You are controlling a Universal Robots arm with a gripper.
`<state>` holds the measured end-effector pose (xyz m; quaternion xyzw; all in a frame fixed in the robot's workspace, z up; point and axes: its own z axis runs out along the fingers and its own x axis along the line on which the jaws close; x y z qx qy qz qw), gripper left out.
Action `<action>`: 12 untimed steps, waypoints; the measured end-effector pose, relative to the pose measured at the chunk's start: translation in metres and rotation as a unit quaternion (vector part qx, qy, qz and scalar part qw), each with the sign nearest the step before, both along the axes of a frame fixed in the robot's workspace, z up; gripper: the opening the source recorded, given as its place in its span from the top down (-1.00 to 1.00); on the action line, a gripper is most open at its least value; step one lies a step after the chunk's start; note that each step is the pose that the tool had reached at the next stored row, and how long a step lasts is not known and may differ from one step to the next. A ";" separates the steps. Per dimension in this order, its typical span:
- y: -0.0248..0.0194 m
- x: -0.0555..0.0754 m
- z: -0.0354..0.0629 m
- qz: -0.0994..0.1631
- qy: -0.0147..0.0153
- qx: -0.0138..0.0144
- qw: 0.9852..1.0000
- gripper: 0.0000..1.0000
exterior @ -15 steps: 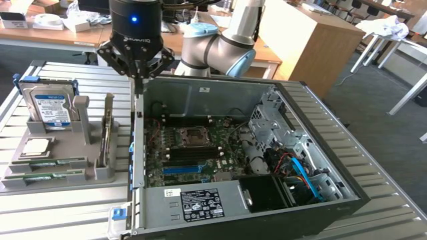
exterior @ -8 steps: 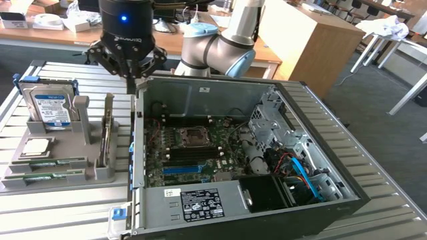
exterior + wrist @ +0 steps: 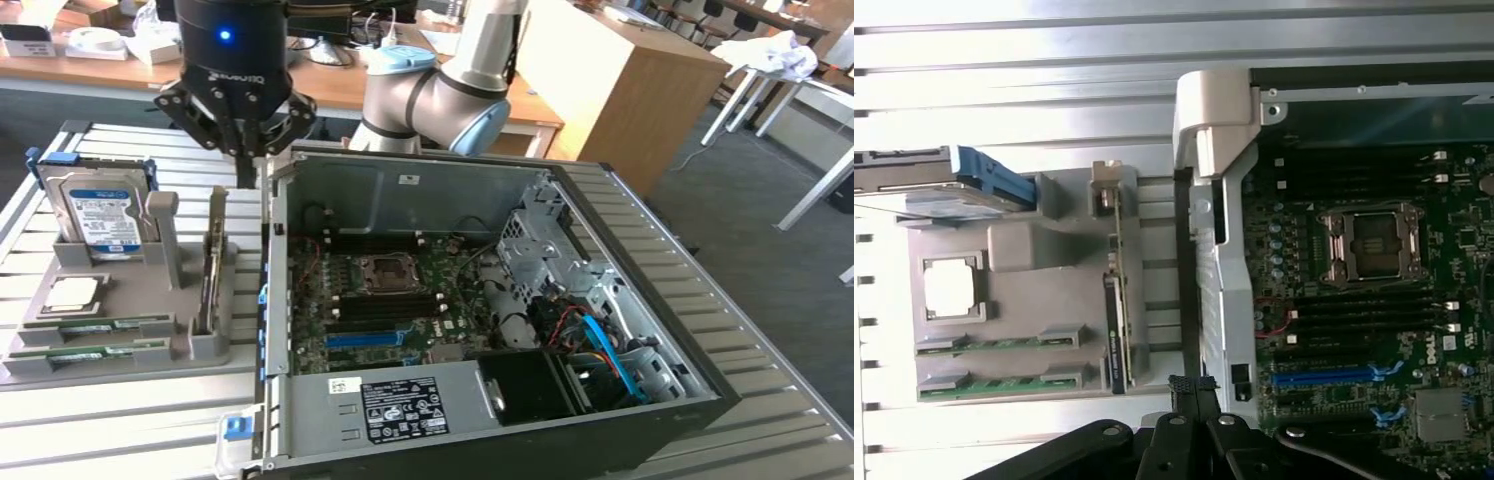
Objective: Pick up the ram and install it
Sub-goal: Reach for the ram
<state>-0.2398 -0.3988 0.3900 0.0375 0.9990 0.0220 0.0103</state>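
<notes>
Open computer case (image 3: 641,260) lying on a ribbed metal table (image 3: 134,425), motherboard exposed. Beside it, on the exterior view's left, a grey holder tray (image 3: 134,275) carrying spare parts.

Black gripper (image 3: 246,178) poised over the strip where tray meets case wall. Fingers pressed fully together, nothing held between them.

An expansion card, standing on edge in the tray's upright bracket. Near the fingertips but apart from them, untouched. Same card edge-on from the wrist camera (image 3: 1116,320), with the gripper (image 3: 1194,385) just to one side of its line.

The ram, two green memory sticks (image 3: 114,338), sitting in holders in the tray. Also there: a hard drive (image 3: 96,215) propped upright and a square silver processor chip (image 3: 74,292).

On the motherboard, long black memory slots (image 3: 387,302) near the processor socket (image 3: 383,270), seemingly all empty.

Progress, as judged: barely begun. No grasp made, ram not lifted, installation wholly left to do.
</notes>
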 end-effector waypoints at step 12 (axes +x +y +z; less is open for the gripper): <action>0.0001 -0.020 -0.0019 0.000 0.003 0.000 1.000 0.80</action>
